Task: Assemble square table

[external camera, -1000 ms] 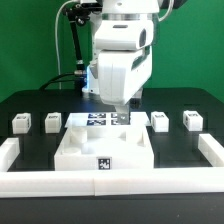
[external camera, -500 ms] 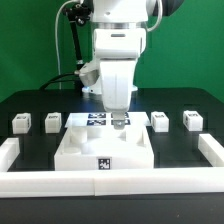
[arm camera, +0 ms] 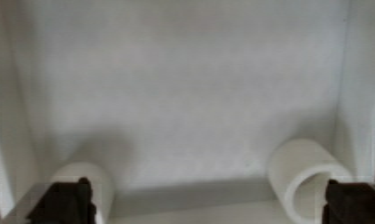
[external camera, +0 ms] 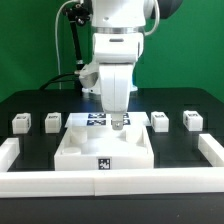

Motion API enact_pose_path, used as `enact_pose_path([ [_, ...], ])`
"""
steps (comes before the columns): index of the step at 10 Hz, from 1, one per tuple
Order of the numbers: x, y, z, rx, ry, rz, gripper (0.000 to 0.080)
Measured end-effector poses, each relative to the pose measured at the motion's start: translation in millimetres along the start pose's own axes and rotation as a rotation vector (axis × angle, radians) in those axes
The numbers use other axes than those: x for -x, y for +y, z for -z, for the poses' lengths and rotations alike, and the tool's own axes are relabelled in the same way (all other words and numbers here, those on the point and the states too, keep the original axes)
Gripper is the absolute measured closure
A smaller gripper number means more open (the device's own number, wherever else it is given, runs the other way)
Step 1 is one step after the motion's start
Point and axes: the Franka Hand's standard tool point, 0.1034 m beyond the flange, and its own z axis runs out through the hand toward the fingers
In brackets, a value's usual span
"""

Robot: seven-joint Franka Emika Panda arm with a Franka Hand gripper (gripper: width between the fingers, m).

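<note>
The square tabletop (external camera: 105, 146) is a white slab with a raised rim and a tag on its front face, lying in the middle of the table. Two white leg blocks (external camera: 20, 123) (external camera: 52, 122) stand at the exterior view's left of it and two more (external camera: 159, 121) (external camera: 191, 121) at its right. My gripper (external camera: 118, 122) hangs straight down over the slab's far edge, close to the surface. In the wrist view the gripper (arm camera: 212, 205) is open, its dark fingertips (arm camera: 63, 200) far apart, with plain white surface filling the space between them. Nothing is held.
The marker board (external camera: 95, 121) lies just behind the tabletop, partly hidden by the arm. Long white border rails run along the exterior view's left (external camera: 8, 150), right (external camera: 212, 150) and front (external camera: 110, 183). A black stand with cables (external camera: 72, 50) rises at the back.
The arm has turned its wrist and come down a little over the tabletop's far edge. The tabletop and leg blocks have not moved.
</note>
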Motion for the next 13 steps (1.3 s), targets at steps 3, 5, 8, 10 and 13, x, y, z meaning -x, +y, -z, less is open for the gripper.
enact_pose_path([
  [3,8.9,-32.7,-15.6,-0.016,0.003,-0.011,0.015],
  [5,9.1,-47.3,-23.9,-0.024,0.004,-0.01,0.015],
  [8,6.5,-54.2,-43.9,-0.026,0.011,-0.003,0.015],
  [10,9.5,-58.0,-51.8,-0.04,0.012,-0.01,0.015],
  [13,10.4,-58.8,-52.8,-0.043,0.013,-0.019,0.0159],
])
